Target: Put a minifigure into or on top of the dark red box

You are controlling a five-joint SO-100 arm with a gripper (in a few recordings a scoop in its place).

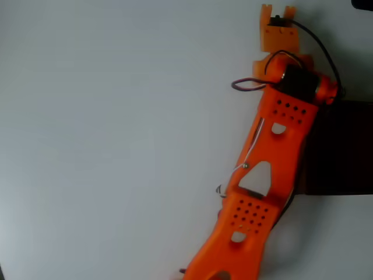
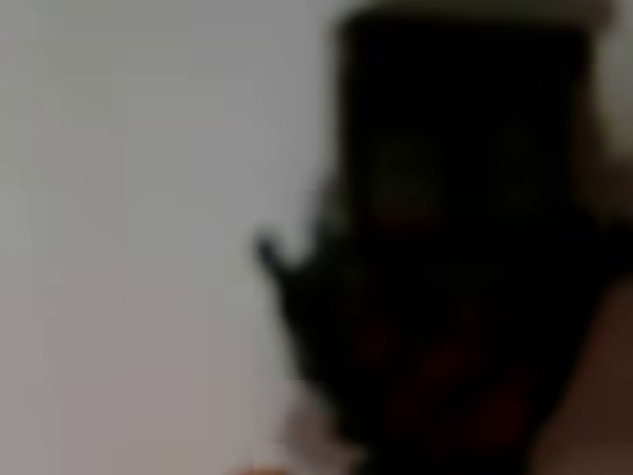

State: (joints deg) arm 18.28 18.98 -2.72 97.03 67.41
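In the overhead view the dark red box (image 1: 344, 149) lies at the right edge, very dark, with its left side hidden under the orange arm. The arm runs from the bottom middle up to the top right. My gripper (image 1: 278, 11) is at the top of the picture, over white table, beyond the box's upper edge and to its left. Its two orange fingertips (image 1: 266, 9) point upward, and the gap between them is too small to judge. I cannot make out the minifigure. The wrist view is badly blurred, with a large black mass (image 2: 455, 257) with reddish patches on the right.
The white table (image 1: 116, 140) spreads across the whole left and middle of the overhead view. A black cable (image 1: 326, 55) loops from the gripper down to the arm's joint near the box's top corner.
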